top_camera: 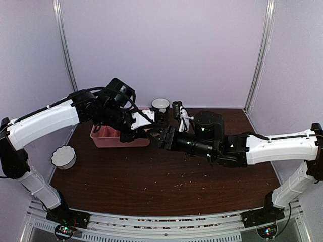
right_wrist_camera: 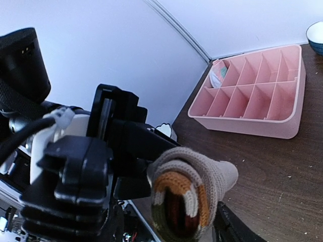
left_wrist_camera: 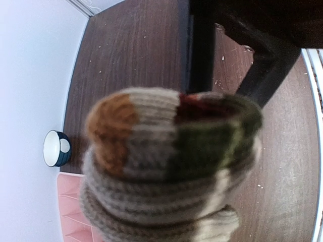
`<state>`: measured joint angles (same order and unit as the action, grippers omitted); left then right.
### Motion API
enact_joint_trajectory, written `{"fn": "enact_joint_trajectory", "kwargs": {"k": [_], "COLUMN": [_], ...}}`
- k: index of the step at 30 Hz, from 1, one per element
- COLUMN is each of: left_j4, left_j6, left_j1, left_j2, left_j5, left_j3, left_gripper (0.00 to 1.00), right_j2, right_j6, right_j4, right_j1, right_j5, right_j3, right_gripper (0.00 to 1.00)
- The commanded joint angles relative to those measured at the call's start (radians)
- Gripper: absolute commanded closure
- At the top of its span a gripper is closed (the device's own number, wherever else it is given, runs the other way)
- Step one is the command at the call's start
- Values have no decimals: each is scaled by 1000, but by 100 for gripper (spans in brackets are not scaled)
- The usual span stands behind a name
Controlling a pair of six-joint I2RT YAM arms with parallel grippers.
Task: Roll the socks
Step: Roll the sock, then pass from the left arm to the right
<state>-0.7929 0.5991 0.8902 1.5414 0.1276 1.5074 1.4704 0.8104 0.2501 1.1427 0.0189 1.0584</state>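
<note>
1. Filling the frame, the dark wooden table; left of centre, the pink plastic divided tray.
2. Mid-frame, the tan knitted sock with brown and maroon bands sits rolled between both claws.
3. The left gripper holds the sock; on the right gripper, any grip is hidden, cannot tell.
4. Rolling looks nearly done; next, tuck the cuff over.

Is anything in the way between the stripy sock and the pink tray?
Nothing visible is. In the right wrist view, only brown table lies between the rolled tan sock and the near wall of the pink tray.
</note>
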Motion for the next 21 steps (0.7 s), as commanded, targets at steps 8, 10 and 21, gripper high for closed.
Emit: {"fn": "enact_joint_trajectory", "kwargs": {"k": [8,10,21], "left_j4": [-53,-85,-143], "left_j6": [308,333,340], "left_j1": [3,8,77], "left_j2": [-79,-82,-75], "left_j5": [-75,-81,-78], "left_j3": [-18,-1,41], "left_gripper": [100,100,100], "right_j2": [-31,-28,69], "right_j6": [175,180,220], "right_j4": [182,195,234], "right_j1": [-103,-105,-106], "right_j5": [-465,-494,-539], "right_j3": [-68,-67,-7], "right_gripper": [40,39,48]}}
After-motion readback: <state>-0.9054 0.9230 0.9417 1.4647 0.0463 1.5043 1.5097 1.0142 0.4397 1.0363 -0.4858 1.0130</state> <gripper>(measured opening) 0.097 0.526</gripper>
